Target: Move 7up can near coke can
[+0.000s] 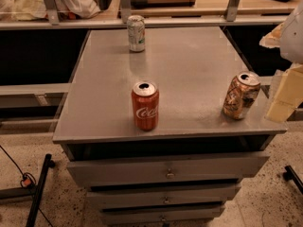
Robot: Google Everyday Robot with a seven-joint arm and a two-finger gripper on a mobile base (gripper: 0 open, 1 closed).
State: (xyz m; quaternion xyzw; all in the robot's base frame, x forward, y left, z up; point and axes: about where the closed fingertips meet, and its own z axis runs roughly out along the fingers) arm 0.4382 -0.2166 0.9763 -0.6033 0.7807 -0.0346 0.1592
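Camera view, tool cropped at right edge, 7up can behind coke can

7up can upright, silver-green, far back | coke can upright, red, front, well apart | claw at right edge

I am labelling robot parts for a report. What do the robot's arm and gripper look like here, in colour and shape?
Only part shows, cut off at the picture's right edge, beside the grey table. The gripper is made of pale cream-yellow, blocky, flat-sided pieces. Above it, the arm has a smooth, rounded white shell. I see no cables or markings.
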